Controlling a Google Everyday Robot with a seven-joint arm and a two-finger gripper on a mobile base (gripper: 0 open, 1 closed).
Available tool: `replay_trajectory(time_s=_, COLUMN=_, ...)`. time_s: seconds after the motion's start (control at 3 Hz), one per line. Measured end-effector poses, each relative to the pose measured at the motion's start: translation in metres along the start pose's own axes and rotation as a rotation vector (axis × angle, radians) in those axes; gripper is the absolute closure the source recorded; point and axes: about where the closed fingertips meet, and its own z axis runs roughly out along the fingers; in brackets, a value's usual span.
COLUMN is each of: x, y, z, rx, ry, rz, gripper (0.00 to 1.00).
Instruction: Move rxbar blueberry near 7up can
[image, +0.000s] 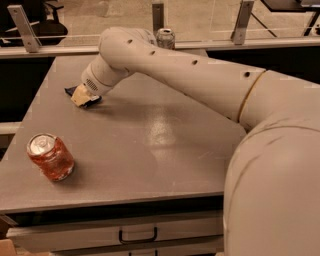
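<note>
The rxbar blueberry (72, 91), a small flat dark navy wrapper, lies on the grey table (150, 145) at the far left; only its edges show under my gripper. My gripper (82, 97) is down on the wrapper, its tan fingertips covering most of it. The 7up can (165, 38), silvery with a silver top, stands upright at the table's far edge, partly hidden behind my arm.
An orange-red metal can (50, 156) stands near the table's front left. My white arm (200, 80) stretches across the right and far part of the table. A railing with metal posts (21, 27) runs behind the far edge. A drawer handle (137, 235) sits below the front.
</note>
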Motion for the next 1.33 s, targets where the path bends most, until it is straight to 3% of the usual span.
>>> replay_trajectory(time_s=0.33, x=0.000, y=0.000, z=0.000, rx=0.000, ry=0.000, rz=0.000, gripper=1.00)
replay_trajectory(time_s=0.67, x=0.015, y=-0.038, z=-0.064, rx=0.101, ry=-0.015, rz=-0.043, gripper=1.00)
replay_trajectory(time_s=1.0, x=0.030, y=-0.086, z=-0.165, rx=0.228, ry=-0.074, rz=-0.110, gripper=1.00)
replay_trajectory(time_s=1.33, x=0.041, y=-0.093, z=-0.174, rx=0.247, ry=-0.063, rz=-0.150, gripper=1.00)
